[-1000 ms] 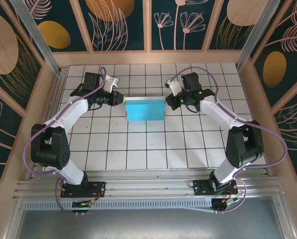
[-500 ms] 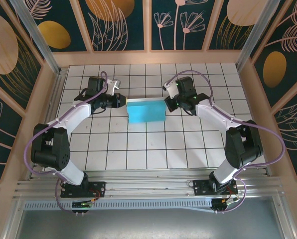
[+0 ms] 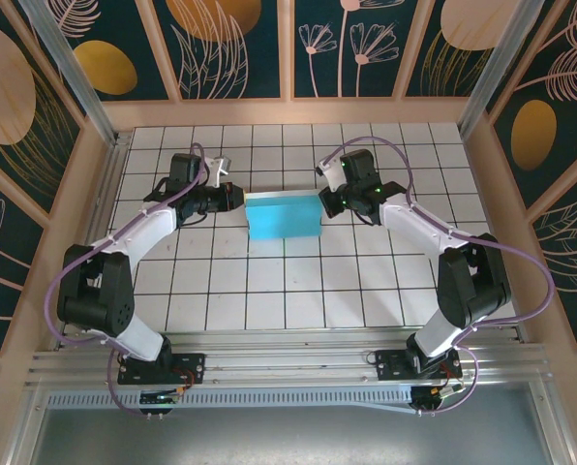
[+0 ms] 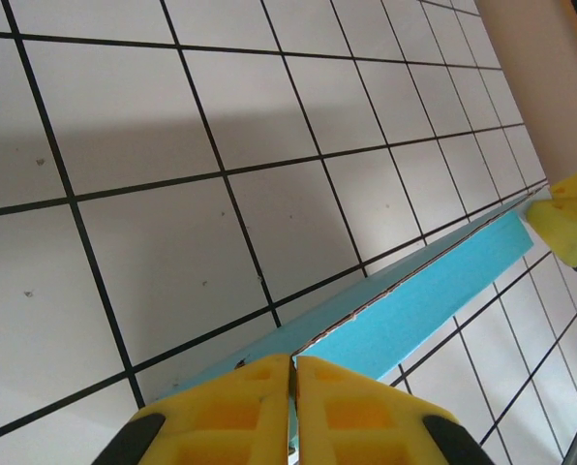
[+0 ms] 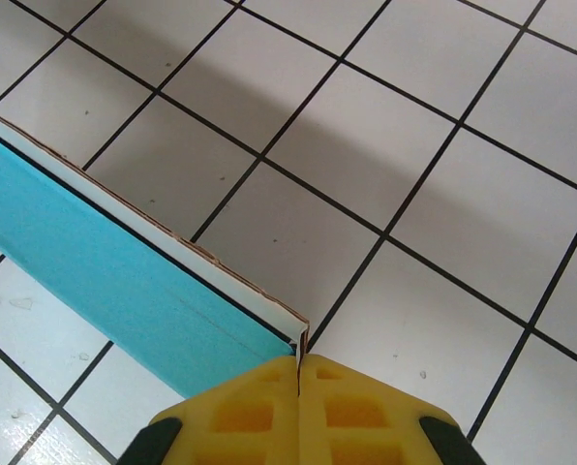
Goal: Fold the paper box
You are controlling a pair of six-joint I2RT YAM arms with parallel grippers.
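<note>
The paper box [image 3: 282, 215] is a turquoise card sheet with a narrow white strip along its far edge, held up over the middle of the tiled table. My left gripper [image 3: 238, 196] pinches its far-left corner; in the left wrist view the yellow fingertips [image 4: 250, 392] are pressed together on the turquoise edge [image 4: 434, 291]. My right gripper [image 3: 322, 201] pinches the far-right corner. The right wrist view has its yellow pads [image 5: 259, 407] shut on the thin white-and-turquoise card [image 5: 124, 271]. The right gripper's yellow tip [image 4: 571, 211] appears at the sheet's far end.
The white tiled table [image 3: 269, 281] runs between wooden side walls [image 3: 497, 232] and a back wall [image 3: 288, 111]. An aluminium rail [image 3: 288, 368] crosses the near edge by the arm bases.
Both grippers have sunk slightly with the sheet's far corners. The white strip along the far edge now shows more plainly.
</note>
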